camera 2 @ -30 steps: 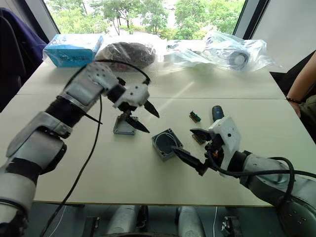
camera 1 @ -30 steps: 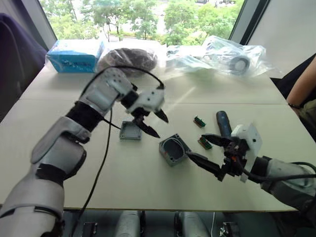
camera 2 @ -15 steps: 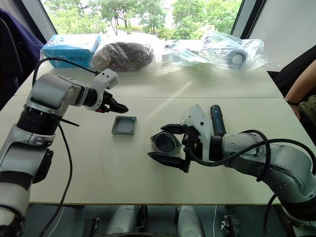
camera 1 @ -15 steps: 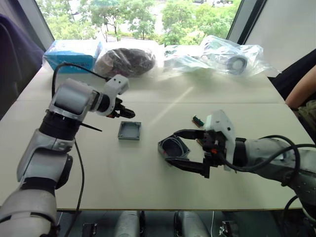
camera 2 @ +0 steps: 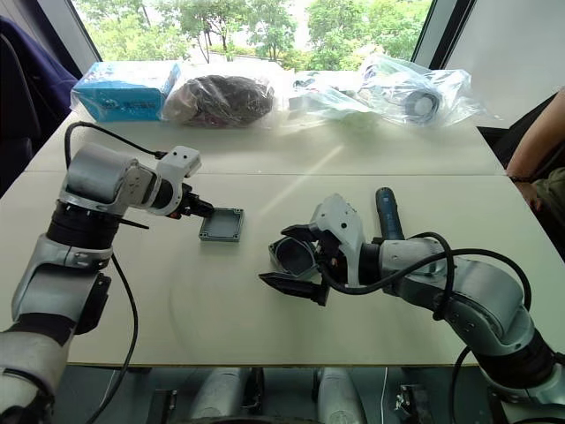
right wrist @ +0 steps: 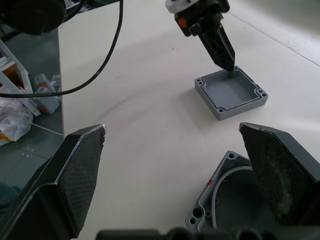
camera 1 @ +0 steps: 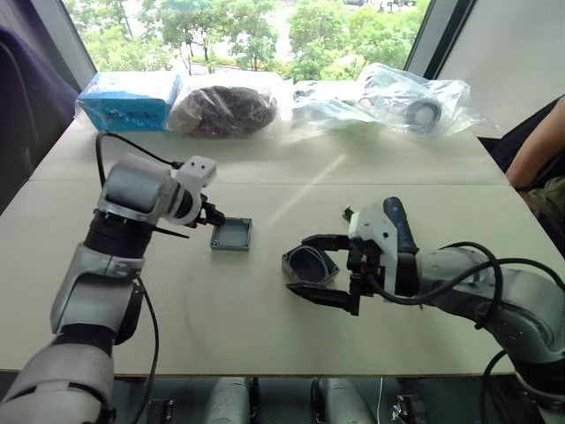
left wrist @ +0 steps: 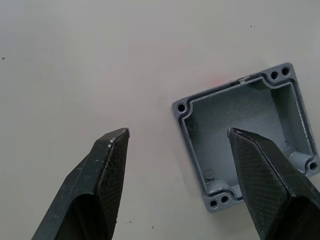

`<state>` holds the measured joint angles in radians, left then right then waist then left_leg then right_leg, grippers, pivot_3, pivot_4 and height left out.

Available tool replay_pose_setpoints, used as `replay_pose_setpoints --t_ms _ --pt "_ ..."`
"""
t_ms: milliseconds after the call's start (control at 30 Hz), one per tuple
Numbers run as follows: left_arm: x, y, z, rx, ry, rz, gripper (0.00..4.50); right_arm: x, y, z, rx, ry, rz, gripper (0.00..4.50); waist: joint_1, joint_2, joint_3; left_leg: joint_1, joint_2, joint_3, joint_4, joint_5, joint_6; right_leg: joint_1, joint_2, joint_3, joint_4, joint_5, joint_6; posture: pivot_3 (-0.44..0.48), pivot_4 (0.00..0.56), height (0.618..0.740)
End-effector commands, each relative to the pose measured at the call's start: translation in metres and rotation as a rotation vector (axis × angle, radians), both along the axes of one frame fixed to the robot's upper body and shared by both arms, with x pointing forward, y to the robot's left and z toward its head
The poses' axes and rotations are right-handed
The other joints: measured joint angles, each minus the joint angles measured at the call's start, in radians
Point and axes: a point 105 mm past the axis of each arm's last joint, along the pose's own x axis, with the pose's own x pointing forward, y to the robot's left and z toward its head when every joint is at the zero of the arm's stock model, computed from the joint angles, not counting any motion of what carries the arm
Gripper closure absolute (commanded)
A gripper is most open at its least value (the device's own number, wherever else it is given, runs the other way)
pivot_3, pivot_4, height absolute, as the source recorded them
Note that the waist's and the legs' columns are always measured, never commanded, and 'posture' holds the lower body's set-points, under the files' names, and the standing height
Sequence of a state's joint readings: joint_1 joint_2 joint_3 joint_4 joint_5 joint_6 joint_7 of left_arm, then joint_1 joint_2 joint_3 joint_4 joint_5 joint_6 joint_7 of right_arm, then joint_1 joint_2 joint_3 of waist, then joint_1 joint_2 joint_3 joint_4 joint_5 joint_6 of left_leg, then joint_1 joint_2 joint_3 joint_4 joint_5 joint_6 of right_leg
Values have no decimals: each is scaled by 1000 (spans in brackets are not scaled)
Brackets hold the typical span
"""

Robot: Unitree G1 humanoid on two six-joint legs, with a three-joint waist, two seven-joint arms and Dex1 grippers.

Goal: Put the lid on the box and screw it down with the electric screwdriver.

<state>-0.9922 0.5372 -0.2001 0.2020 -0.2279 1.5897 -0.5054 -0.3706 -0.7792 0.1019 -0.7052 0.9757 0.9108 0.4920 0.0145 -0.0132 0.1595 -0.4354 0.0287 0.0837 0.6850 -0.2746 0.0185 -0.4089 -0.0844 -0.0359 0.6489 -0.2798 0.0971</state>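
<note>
Lying hollow side up on the pale table (camera 1: 265, 344), the lid (camera 1: 231, 234) sits at about 9 o'clock from the box (camera 1: 309, 265), a short way apart from it. At the lid's 9 o'clock edge is the left gripper (left wrist: 175, 137), its fingers spread apart; one fingertip (left wrist: 240, 137) hangs over the lid's hollow and the other is over bare table beside the rim. The box rests tilted, its opening facing up, with the right gripper (camera 1: 316, 267) straddling it, fingers wide apart on either side and closed on nothing. At the box's 3 o'clock, just behind the right wrist, lies the electric screwdriver (camera 2: 386, 210). Farther off at about 11 o'clock is a blue carton, and at 12 o'clock are clear plastic bags (camera 1: 402, 97).
</note>
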Motion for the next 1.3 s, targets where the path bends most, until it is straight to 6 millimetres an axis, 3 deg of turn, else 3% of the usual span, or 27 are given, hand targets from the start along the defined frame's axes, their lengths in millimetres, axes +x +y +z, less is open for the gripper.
replay_pose_setpoints --t_ms 33,167,200,300,467,700,833,967,1100,1200,1300 --pt "6 -3 -11 -22 3 5 1297 0 1 10 25 -47 -16 0 0 0 0 0 0 0 0 0 0 0 0 0 0 0 0 0 150 740" --pt "7 0 -24 20 25 10 1297 1 -1 11 30 -49 -38 0 2 0 0 1 -1 0 0 0 0 1 -1 0 0 0 0 0 150 740" --pt "7 1 -26 22 29 12 1516 1 -2 11 31 -50 -46 0 2 0 -1 1 -1 0 0 0 0 1 -1 0 0 0 0 0 150 740" --pt "6 3 -30 21 39 24 2367 2 -5 11 34 -51 -65 0 1 0 -1 2 -2 0 0 0 0 2 -2 0 0 0 0 0 150 740" --pt "3 2 -33 7 54 34 4337 2 -8 9 36 -49 -86 0 0 1 -1 3 -2 0 0 0 0 2 -2 0 0 0 0 0 150 740" --pt "0 0 -32 -36 34 63 4430 10 -16 3 38 -21 -134 0 0 1 -1 4 -2 1 0 0 0 4 -3 0 0 0 0 0 150 740" --pt "12 -7 -8 -116 -118 35 4430 23 -22 7 98 13 -199 0 1 1 -1 5 -2 1 0 0 0 4 -3 1 0 0 0 0 150 740" --pt "29 -23 53 -276 -421 -71 4430 53 -28 25 266 61 -310 0 1 0 -1 4 -2 1 0 1 -1 3 -3 1 1 0 0 0 150 740" --pt "24 -52 94 -411 -607 -205 4430 75 -21 33 365 138 -359 0 -1 0 -1 4 -2 2 0 1 -2 3 -4 0 0 0 0 0 150 740" --pt "15 -75 111 -497 -676 -283 4430 93 -18 35 418 208 -414 0 -1 0 -1 4 -2 3 -2 1 -2 3 -4 1 1 0 0 0 150 740" --pt "10 -87 118 -533 -707 -319 4430 98 -16 41 459 242 -417 0 -3 0 -1 4 -2 3 -2 1 -2 3 -4 1 1 0 0 0 150 740"
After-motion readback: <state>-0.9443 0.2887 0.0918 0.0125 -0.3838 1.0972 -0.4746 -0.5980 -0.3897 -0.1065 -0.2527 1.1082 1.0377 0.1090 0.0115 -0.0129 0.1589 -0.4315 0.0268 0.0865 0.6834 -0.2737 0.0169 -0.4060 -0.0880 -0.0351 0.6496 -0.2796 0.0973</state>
